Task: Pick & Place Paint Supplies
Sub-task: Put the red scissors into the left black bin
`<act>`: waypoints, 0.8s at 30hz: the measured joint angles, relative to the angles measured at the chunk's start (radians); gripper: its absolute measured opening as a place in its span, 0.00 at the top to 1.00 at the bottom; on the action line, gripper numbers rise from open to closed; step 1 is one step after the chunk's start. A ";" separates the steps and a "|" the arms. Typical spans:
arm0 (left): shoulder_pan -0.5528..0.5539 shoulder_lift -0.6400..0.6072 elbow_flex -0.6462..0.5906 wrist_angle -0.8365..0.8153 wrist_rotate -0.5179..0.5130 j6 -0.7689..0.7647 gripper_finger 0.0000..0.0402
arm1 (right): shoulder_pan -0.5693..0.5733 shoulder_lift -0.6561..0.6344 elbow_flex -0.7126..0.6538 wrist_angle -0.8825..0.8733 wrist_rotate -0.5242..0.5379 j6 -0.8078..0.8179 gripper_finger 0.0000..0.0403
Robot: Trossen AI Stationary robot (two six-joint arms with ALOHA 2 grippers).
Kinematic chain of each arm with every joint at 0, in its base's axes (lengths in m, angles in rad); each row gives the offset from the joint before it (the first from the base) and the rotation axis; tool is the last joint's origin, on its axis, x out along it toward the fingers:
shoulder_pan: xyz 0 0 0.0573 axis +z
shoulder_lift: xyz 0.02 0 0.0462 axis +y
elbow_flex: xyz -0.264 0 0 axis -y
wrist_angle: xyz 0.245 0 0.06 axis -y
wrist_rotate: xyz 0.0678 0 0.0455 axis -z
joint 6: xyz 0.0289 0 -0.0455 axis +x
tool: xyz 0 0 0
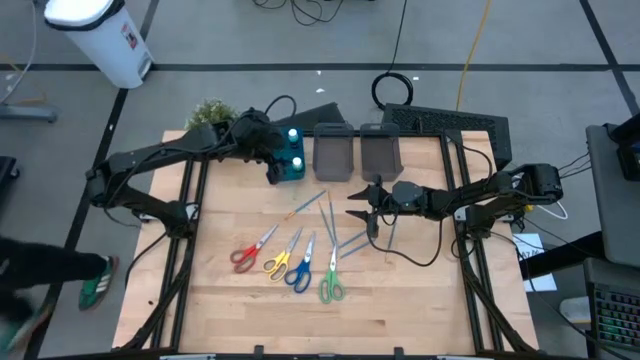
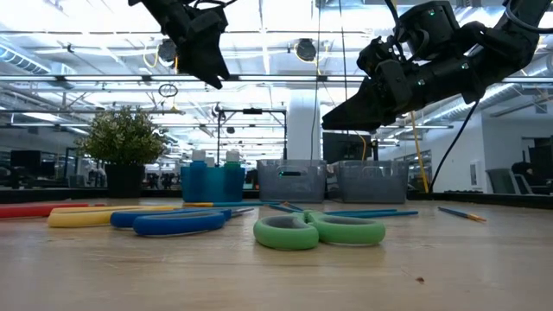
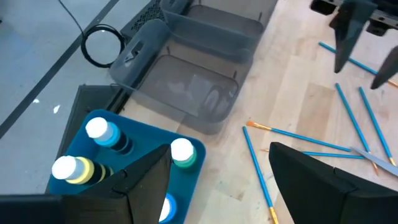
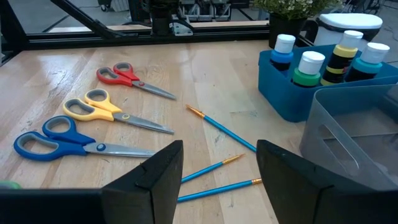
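High view looked straight down on the whole worktop (image 1: 420, 290). Low view sat at worktop level, close behind the green scissors (image 2: 318, 231), facing the room. Left wrist view looked down close on the blue bin (image 3: 74, 140); right wrist view saw that bin too, across the scissors.

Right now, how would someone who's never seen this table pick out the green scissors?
On the wooden table, find the row of four scissors lying near the front edge. The green scissors are the pair nearest the right arm, beside the blue scissors, and the only pair with green handles.
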 joint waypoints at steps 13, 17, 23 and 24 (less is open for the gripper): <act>-0.031 0.000 0.000 0.018 -0.001 0.000 0.30 | 0.000 0.000 0.000 0.000 0.000 0.000 0.51; -0.034 0.000 0.000 0.048 -0.001 0.001 0.30 | 0.000 0.000 0.000 0.000 0.000 0.000 0.51; -0.034 0.000 0.000 0.128 -0.001 -0.002 0.30 | 0.000 0.000 0.000 0.014 0.000 0.000 0.51; -0.034 0.000 0.000 0.142 -0.001 -0.005 0.30 | 0.000 0.000 0.000 0.014 0.000 0.000 0.51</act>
